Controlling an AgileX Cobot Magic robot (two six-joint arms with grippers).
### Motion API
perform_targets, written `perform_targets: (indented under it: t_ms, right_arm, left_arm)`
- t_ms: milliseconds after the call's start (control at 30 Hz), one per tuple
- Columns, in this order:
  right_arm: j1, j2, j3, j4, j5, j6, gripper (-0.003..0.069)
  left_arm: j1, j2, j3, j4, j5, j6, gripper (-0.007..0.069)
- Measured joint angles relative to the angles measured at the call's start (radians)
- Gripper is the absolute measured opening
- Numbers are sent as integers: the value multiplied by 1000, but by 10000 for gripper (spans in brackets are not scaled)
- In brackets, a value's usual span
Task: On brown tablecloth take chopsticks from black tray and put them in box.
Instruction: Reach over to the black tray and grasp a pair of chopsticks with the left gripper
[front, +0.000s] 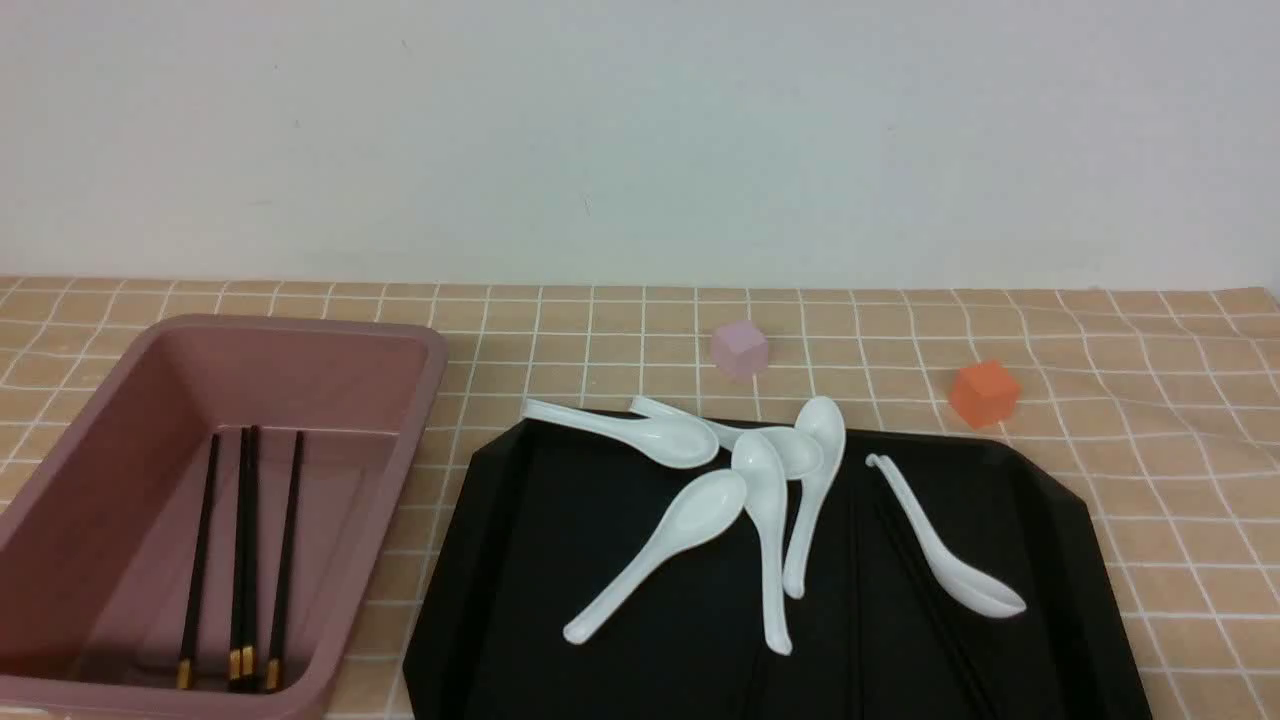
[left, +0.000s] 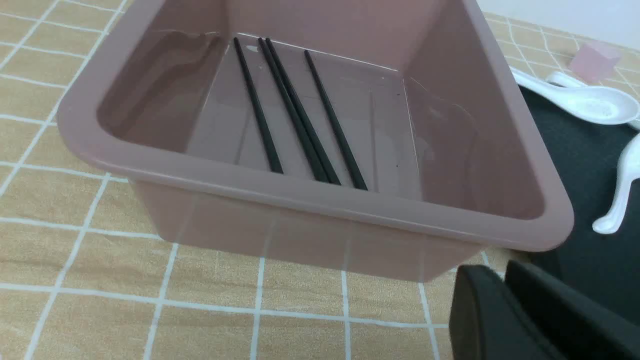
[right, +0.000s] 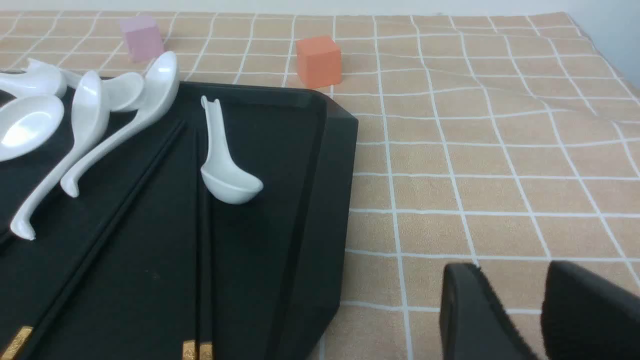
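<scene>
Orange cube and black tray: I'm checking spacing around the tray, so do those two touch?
Apart. The front view shows a strip of tablecloth between the orange cube and the rim of the black tray.

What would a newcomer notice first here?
Probably the white spoons, bright against the black tray they lie on. Next, the pink box to the tray's left, holding four black chopsticks. The orange cube behind the tray also pops.
</scene>
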Motion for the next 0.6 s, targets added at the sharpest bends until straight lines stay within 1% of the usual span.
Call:
perform_targets:
  t_ms: [600]
  right_arm:
    - [0, 0, 0, 0, 0, 0, 240]
  left_arm:
    - [0, 0, 0, 0, 0, 0, 93]
